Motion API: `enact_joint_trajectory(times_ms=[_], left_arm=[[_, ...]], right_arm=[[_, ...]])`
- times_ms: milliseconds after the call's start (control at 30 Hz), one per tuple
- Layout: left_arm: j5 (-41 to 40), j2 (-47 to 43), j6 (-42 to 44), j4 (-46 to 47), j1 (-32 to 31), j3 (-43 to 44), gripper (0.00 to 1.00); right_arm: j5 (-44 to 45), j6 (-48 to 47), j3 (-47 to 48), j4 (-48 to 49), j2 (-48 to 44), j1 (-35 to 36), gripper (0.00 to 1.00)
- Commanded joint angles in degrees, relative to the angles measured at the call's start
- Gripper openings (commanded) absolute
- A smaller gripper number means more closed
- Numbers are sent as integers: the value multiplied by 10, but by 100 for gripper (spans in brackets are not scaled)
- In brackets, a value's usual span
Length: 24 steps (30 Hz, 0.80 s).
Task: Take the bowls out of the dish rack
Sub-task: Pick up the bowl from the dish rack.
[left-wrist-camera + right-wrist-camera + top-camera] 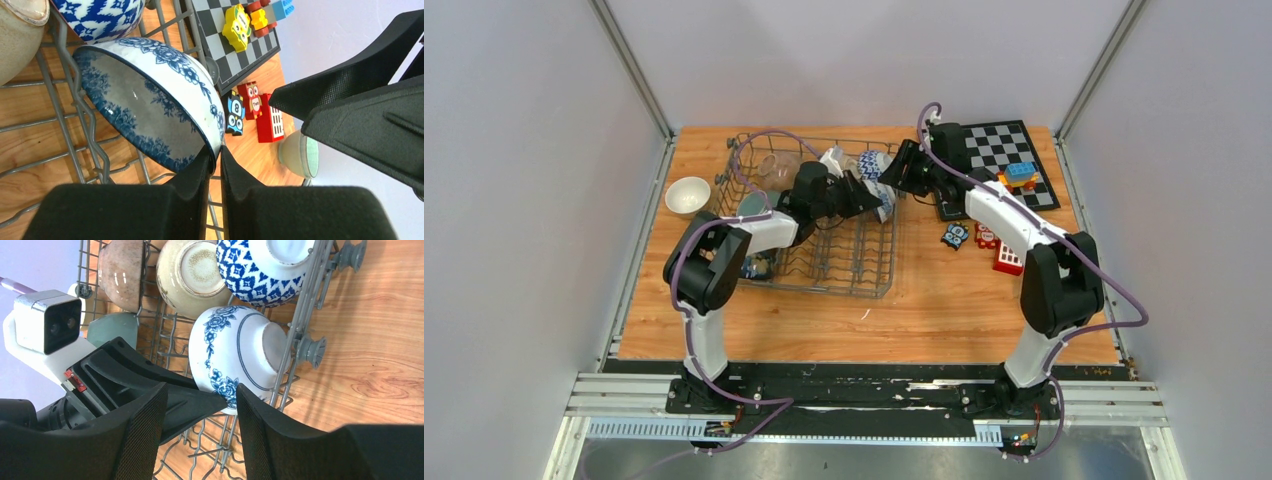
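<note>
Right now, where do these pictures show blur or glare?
Left wrist view: the left gripper, close to the lens, looks slightly soft; the floral bowl is sharp. Right wrist view: bright glints on the brown bowl. Top view: the dish rack is small and evenly lit.

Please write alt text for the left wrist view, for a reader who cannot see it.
The left fingers pinch the rim of a floral bowl, which stands tilted in the dish rack. Beyond the rack lie a chessboard and toy blocks.
</note>
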Motion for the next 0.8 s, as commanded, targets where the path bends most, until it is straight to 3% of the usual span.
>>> enact_joint_trajectory(times_ms=[0, 367, 700, 767], left_arm=[[18, -42, 12, 28, -5, -19, 0], [69, -44, 78, -36, 14, -10, 0], [82, -37, 46, 21, 14, -34, 0], [82, -37, 44, 22, 14, -34, 10]], right_arm=[[-7, -7, -12, -20, -30, -9, 57], [11, -44, -37, -39, -48, -12, 57], [-19, -28, -16, -43, 12, -11, 50], [-23, -27, -7, -49, 24, -8, 49]])
